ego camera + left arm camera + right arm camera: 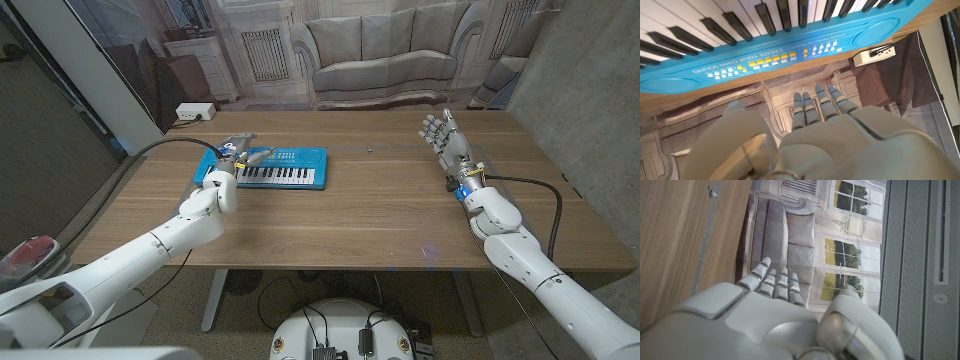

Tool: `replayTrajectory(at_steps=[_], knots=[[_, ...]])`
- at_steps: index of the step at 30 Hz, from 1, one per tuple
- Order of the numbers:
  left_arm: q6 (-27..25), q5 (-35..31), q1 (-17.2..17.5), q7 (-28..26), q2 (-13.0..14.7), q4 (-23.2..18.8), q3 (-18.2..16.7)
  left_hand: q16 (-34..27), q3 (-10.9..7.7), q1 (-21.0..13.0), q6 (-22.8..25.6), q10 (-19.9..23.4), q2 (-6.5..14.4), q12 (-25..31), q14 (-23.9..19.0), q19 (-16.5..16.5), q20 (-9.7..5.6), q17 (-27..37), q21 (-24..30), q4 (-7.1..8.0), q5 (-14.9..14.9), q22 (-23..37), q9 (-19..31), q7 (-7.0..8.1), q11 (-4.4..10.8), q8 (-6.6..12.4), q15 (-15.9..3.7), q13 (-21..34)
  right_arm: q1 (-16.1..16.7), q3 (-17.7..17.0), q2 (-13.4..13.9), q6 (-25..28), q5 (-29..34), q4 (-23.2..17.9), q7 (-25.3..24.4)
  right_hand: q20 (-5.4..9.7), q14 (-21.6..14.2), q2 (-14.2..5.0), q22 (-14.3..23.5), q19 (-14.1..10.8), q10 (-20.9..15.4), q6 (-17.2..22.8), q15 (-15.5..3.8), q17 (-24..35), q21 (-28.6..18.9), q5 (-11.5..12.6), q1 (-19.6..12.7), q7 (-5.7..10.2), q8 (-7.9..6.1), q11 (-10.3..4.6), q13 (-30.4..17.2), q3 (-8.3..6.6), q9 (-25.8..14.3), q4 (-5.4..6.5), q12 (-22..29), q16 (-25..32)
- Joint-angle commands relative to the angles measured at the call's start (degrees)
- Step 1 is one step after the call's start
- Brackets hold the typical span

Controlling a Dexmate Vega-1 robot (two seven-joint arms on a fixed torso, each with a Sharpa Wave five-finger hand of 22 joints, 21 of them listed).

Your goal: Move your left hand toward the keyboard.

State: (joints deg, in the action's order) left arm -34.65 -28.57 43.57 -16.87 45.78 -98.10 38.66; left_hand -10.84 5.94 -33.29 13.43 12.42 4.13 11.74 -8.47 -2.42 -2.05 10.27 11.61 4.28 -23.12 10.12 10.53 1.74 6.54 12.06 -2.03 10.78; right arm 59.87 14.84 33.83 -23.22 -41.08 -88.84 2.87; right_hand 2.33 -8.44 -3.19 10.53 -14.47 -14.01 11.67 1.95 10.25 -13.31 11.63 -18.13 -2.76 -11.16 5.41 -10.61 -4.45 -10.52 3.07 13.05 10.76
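The fingers (pixel 816 102) of the left hand (pixel 238 157) are stretched out and a little apart, holding nothing, above the left end of the blue keyboard (pixel 285 168); whether they touch the keys I cannot tell. The keyboard lies on the left half of the wooden table (pixel 380 215). The right hand (pixel 443 138) stands open and empty, well apart on the right side.

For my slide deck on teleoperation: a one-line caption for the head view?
Left hand hovers at the blue keyboard's left end; right hand waits apart.
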Motion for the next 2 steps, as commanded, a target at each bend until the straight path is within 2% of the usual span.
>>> replayTrajectory(at_steps=[1,2], knots=[[0.8,0.5,-0.9,-0.4,-0.5,1.2,0.7,0.1,0.61,-0.2,0.3,0.1,0.2,-0.1,0.3,0.2,-1.59,0.1,-0.1,-0.05,-0.4,0.2,0.3,0.17,0.0,-0.17,-2.4,0.2,0.0,-0.1,0.2,0.7,-0.2,-0.5,-0.5,0.95,-0.2,-0.37,0.1,-0.5,-0.5,0.5,0.02,0.2,0.4,-0.4,-0.2,-0.14,-0.01,-0.18,0.0,0.22,-0.2,-0.19,-0.4,0.0],[0.6,0.4,-0.9,-0.4,-0.5,1.1,0.8,0.1,0.62,-0.3,0.3,0.1,0.2,-0.1,0.3,0.2,-1.56,0.1,-0.1,-0.05,-0.4,0.2,0.3,0.2,0.0,-0.16,-2.42,0.2,-0.1,-0.1,0.3,0.7,-0.3,-0.3,-0.3,0.98,-0.2,-0.38,0.1,-0.5,-0.4,0.5,0.02,0.2,0.4,-0.4,-0.2,-0.14,-0.02,-0.19,0.0,0.22,-0.2,-0.2,-0.4,0.0]])
